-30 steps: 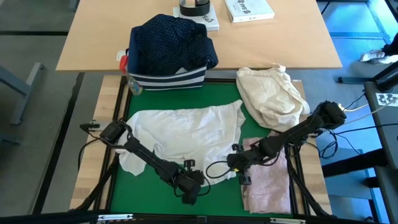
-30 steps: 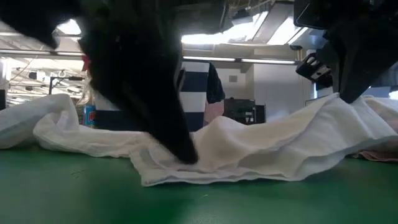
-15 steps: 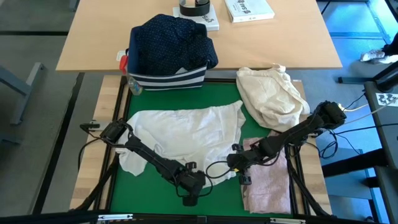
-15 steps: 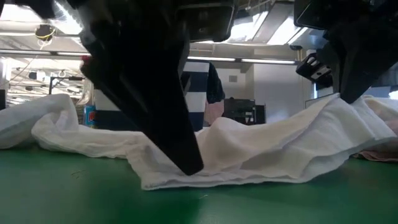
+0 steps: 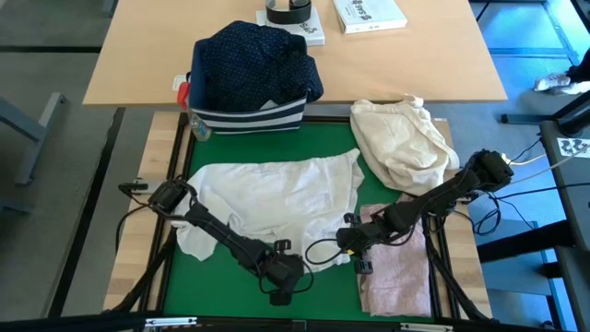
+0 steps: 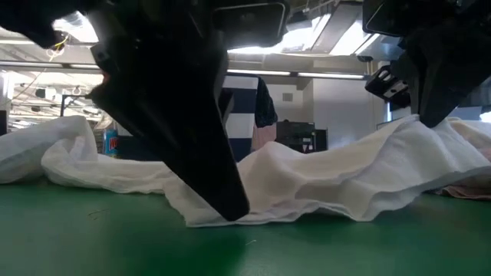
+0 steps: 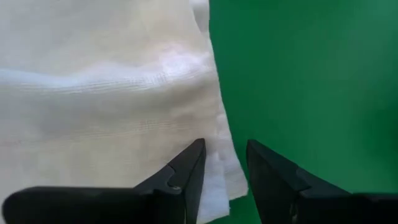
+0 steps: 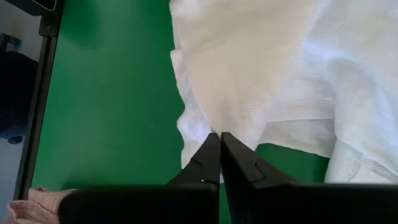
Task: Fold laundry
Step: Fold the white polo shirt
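- Left pincer [image 7: 224, 165]: parted, closing on white shirt [image 5: 277, 194] hem at counter's front edge.
- Right pincer [image 8: 220, 155]: pressed together, pinching the shirt hem.

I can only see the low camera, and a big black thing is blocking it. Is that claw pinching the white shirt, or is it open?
Observer: That's the left claw. Its wrist camera shows its fingers apart, right at the edge of the white shirt.
Operator: Why is the shirt going up on the other side?
Observer: The right claw is pinched shut on the shirt's edge there.
Operator: Is there anything else up on the table?
Observer: From above, a cream cloth bundle lies at the far right corner of the green mat.
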